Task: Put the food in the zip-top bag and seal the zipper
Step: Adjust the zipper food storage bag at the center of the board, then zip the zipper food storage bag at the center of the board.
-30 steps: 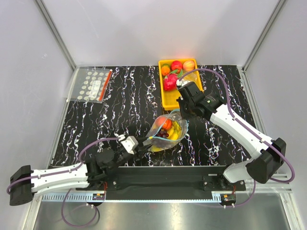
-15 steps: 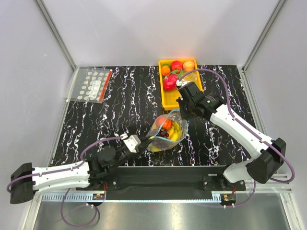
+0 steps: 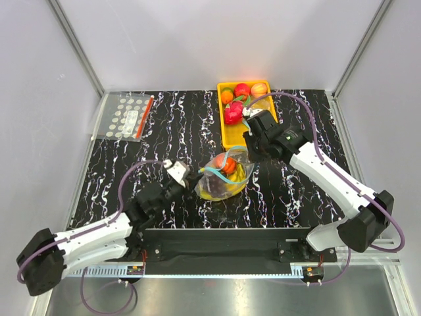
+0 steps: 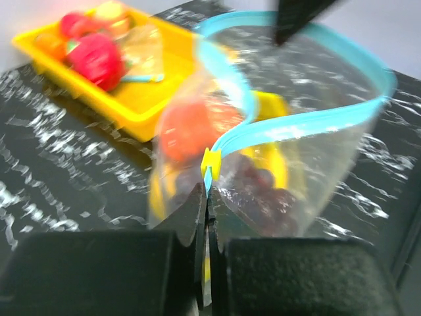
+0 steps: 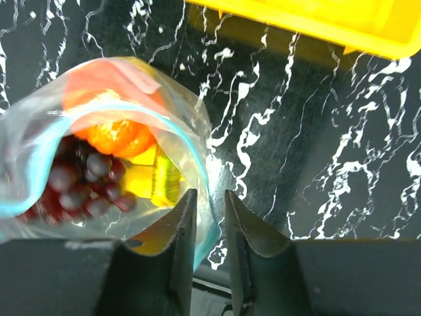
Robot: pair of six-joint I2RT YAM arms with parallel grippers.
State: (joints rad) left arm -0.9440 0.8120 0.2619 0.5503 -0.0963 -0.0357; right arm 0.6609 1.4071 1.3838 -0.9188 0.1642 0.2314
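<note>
My left gripper (image 4: pixel 207 197) was clamped tight on the near end of the zipper (image 4: pixel 296 128), bottom centre of its wrist view. My right gripper (image 5: pixel 209 207) showed a narrow gap with the rim of the zip-top bag (image 5: pixel 39 131) running into it; I could not tell whether it gripped. The bag gaped mid-frame in the overhead view, just below the yellow tray (image 3: pixel 231 137), holding grapes (image 5: pixel 85 184), bananas (image 5: pixel 141 179) and the round orange-red fruit (image 5: pixel 115 135)
</note>
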